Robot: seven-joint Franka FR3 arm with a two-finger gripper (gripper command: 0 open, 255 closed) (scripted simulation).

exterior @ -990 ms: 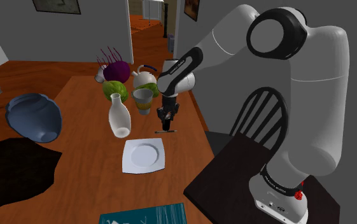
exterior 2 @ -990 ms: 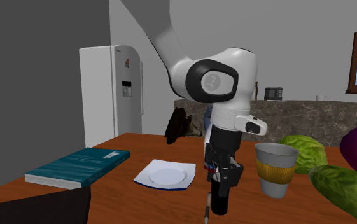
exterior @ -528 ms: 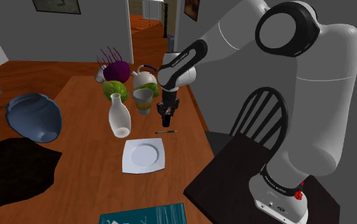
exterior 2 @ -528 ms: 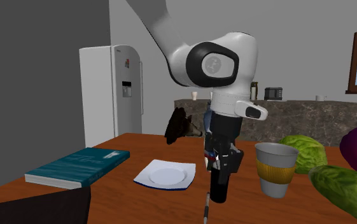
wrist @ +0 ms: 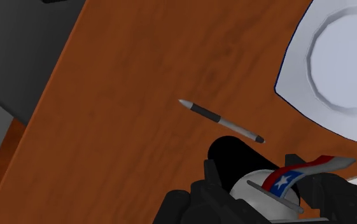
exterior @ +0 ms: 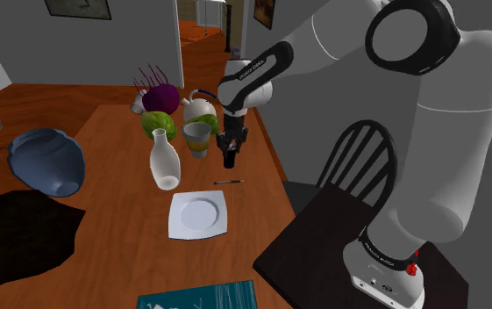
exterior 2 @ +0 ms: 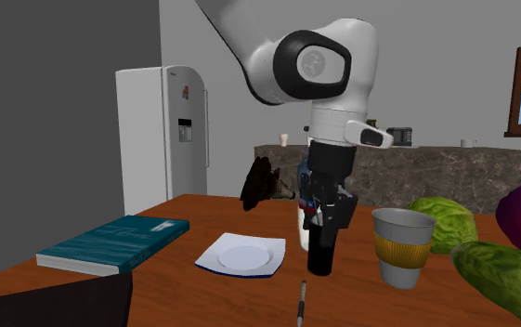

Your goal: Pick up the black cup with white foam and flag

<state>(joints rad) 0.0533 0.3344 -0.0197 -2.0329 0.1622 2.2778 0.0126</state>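
**Finding:** the lift is under way. Over the last second the gripper (exterior 2: 323,228) has climbed, and the black cup (exterior 2: 320,255) has gone up with it. A second ago the cup's base hung close to the table (exterior 2: 212,293). Now a clear gap shows beneath it in the second exterior view.

**Items, left to right across that view:**
- The teal book (exterior 2: 114,243) lies well off to one side of the fingers, unmoved.
- The white plate (exterior 2: 242,254) lies nearer, beside and below the fingers, also unmoved.
- The pen (exterior 2: 302,302) lies flat on the table below the fingers, a little toward the camera (it has stayed put while the cup rose away from it).
- The cup hangs upright from the fingers, which pinch its upper part. In the wrist view the white foam (wrist: 259,191) and the flag (wrist: 301,173) sit between the fingers (wrist: 193,202), and the black body reaches on beyond their tips.
- The banded paper cup (exterior 2: 402,246) stands on the other side of the fingers, near the held cup but apart from it.

**Assessment:** the hold has survived the rise with no visible tilt or slip, so the pick appears essentially made. The remaining risk, in my judgement, is the paper cup close alongside, should the arm swing that way.
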